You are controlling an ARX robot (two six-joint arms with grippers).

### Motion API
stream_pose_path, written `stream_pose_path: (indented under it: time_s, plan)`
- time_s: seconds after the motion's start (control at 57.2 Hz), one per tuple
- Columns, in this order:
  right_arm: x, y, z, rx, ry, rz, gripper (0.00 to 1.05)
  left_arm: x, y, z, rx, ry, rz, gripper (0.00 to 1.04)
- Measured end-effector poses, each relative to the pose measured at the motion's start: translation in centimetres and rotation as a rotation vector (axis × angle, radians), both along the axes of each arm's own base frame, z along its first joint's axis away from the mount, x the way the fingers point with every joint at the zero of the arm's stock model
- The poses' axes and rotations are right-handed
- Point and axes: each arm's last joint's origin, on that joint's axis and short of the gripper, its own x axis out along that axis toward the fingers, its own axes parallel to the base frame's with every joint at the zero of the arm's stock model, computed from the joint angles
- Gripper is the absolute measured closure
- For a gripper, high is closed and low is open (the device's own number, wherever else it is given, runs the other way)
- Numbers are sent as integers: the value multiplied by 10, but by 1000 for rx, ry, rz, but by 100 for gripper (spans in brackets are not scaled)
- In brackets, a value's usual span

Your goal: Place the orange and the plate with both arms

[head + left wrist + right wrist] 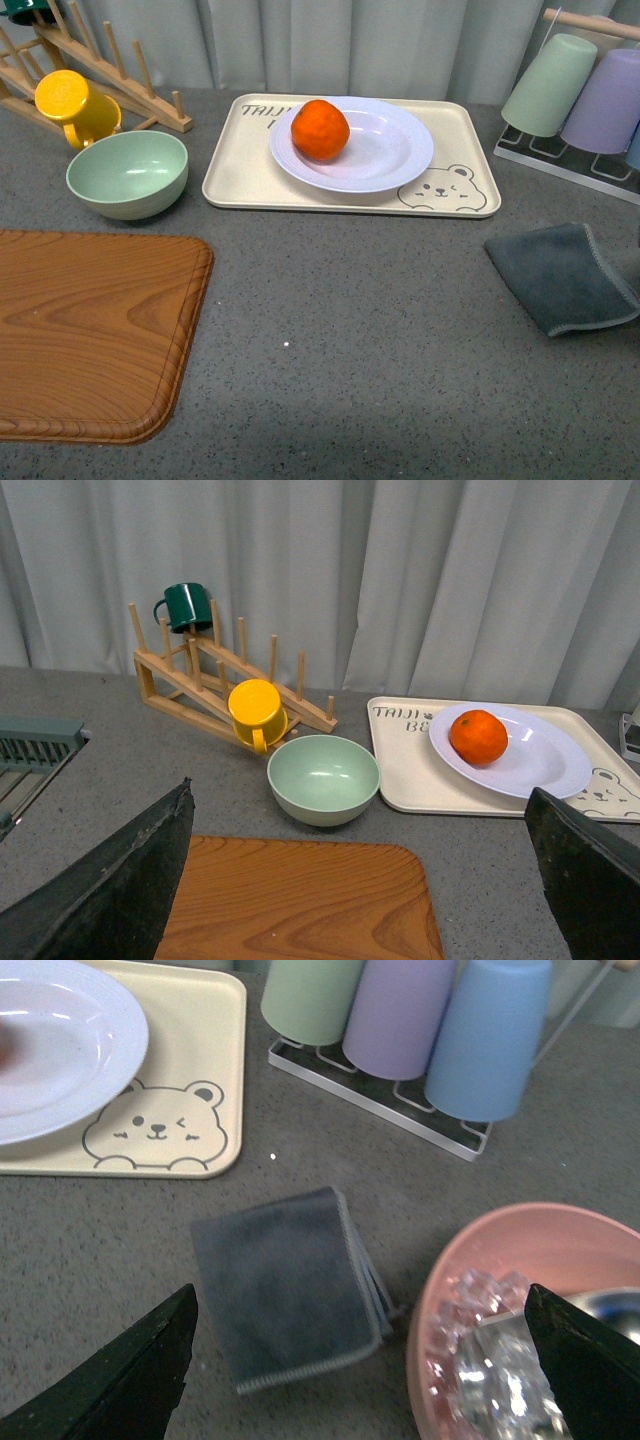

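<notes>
A: Grey speckled counter (380, 310), pale curtain behind. Where is the round bright orange (320, 129)?

B: In the white ridged plate (385, 150), on the beige bear tray (245, 180). Both claws stand open, empty.

A: Advice?

B: Approach from both sides, I think. The tray reads "TAIJI", perhaps; the rest is hidden.

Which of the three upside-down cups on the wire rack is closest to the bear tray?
The pale green cup. It sits at the end of the wire rack nearest the bear tray; the purple cup is in the middle and the blue cup farthest away.
</notes>
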Motion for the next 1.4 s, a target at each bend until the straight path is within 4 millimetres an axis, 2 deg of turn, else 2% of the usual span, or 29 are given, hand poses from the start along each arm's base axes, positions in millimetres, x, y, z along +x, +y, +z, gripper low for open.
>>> stream_pose_path:
  time_s: [0.105, 0.21, 0.297, 0.385, 0.735, 0.874, 1.399]
  plan:
    - [-44, -3, 7, -52, -59, -43, 9, 0, 0, 0, 0, 0, 0, 6]
    - [-61, -1, 8, -25, -135, -26, 11, 0, 0, 0, 0, 0, 0, 6]
    - [-69, -4, 11, 91, -354, 96, 26, 0, 0, 0, 0, 0, 0, 6]
    - [-76, -9, 21, 121, -478, 117, 43, 0, 0, 0, 0, 0, 0, 6]
    - [-95, -24, 22, 127, -489, 126, 103, 0, 0, 0, 0, -1, 0, 6]
    - [-101, -34, 25, 123, -497, 106, 104, 0, 0, 0, 0, 0, 0, 6]
    - [-117, -34, 27, 124, -509, 111, 104, 0, 0, 0, 0, 0, 0, 6]
